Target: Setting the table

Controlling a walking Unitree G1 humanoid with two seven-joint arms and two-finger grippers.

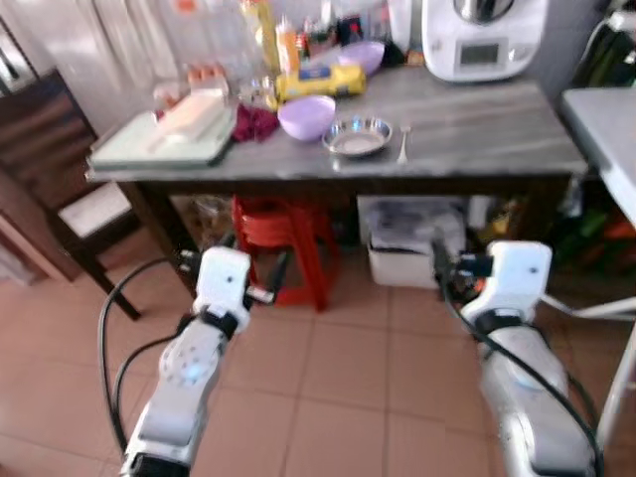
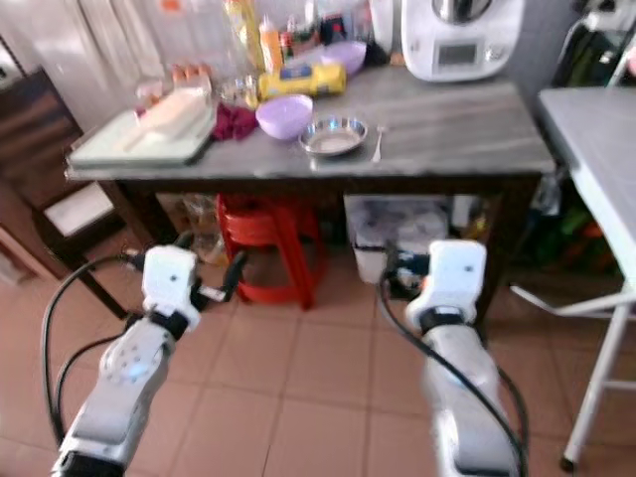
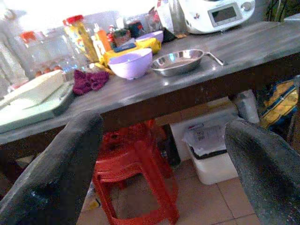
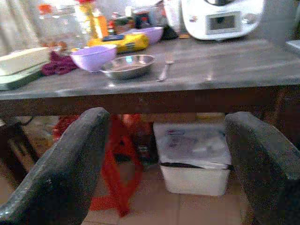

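Observation:
On the grey table (image 1: pixel 477 129) ahead lie a shallow steel dish (image 1: pixel 357 136), a lilac bowl (image 1: pixel 306 116) to its left and a fork (image 1: pixel 403 142) to its right. A second lilac bowl (image 1: pixel 362 55) stands further back. Both arms are raised in front of me, short of the table. My left gripper (image 3: pixel 161 164) is open with nothing between its fingers; the steel dish (image 3: pixel 177 61) sits past them. My right gripper (image 4: pixel 164 164) is open too, empty, facing the dish (image 4: pixel 126 65) and fork (image 4: pixel 165 69).
A pale tray (image 1: pixel 164 137) with a white block, a maroon cloth (image 1: pixel 255 123), a yellow packet (image 1: pixel 318 82), bottles and a white appliance (image 1: pixel 483 35) crowd the table. Red stools (image 1: pixel 283 238) and a white bin (image 1: pixel 412 238) sit under it. A dark chair (image 1: pixel 60 189) stands left, another table (image 1: pixel 608 129) right.

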